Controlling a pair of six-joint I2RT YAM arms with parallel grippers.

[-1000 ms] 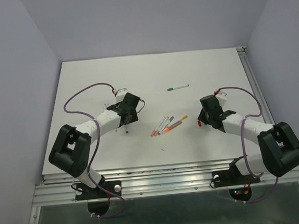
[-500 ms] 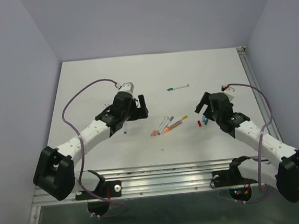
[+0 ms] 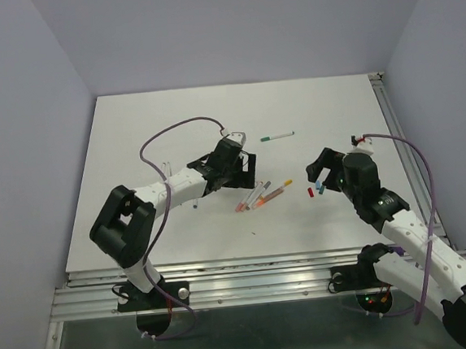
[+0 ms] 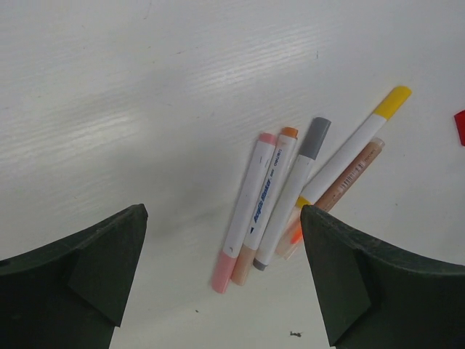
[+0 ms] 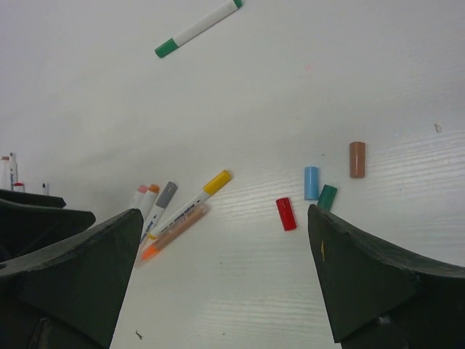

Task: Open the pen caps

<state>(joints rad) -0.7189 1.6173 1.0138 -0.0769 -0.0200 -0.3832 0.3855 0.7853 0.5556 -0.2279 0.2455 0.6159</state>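
Left gripper point(image 4: 221, 218) was seen released and empty, hung just above the pen cluster point(image 4: 280, 196). Right gripper point(image 5: 225, 214) was likewise spread wide, nothing held. On the worktop point(image 3: 147, 125), pink cap point(image 4: 267, 138), orange cap point(image 4: 289, 132), grey cap point(image 4: 317, 138) and yellow cap point(image 4: 392, 100) were seated on barrels. Loose pen caps point(image 5: 311, 182) lay near the right gripper, and the green pen point(image 5: 197, 27) well apart. One barrel should be pinched mid-length, its cap gripped squarely by the other gripper and pulled along the axis.

Left end effector point(image 4: 223, 212) moved to pens point(image 4: 272, 203); right end effector point(image 5: 224, 214) opened.
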